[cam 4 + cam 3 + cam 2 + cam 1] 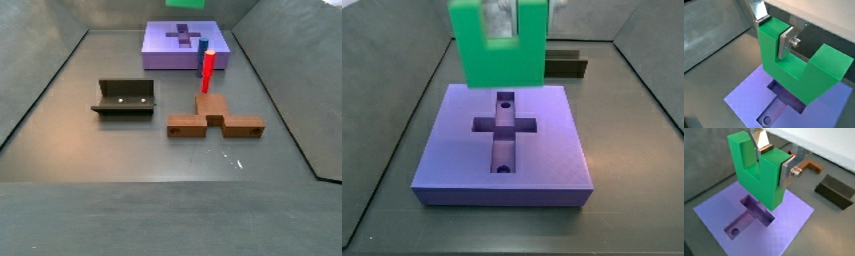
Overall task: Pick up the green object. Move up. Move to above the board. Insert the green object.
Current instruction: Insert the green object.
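green object (759, 175) between gripper (774, 159) fingers, above board (784, 228)

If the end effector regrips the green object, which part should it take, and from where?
One prong, as now: the end effector comes from above with one finger outside and the other in the slot. The green object hangs base-down over the board, so its base stays free.

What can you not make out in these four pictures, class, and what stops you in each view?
- The green object, side view: cut off by the top edge; gripper out of frame.
- The gripper, side view: fingers blurred and cropped.
- The board, wrist view: part of the recess hidden behind the green object.
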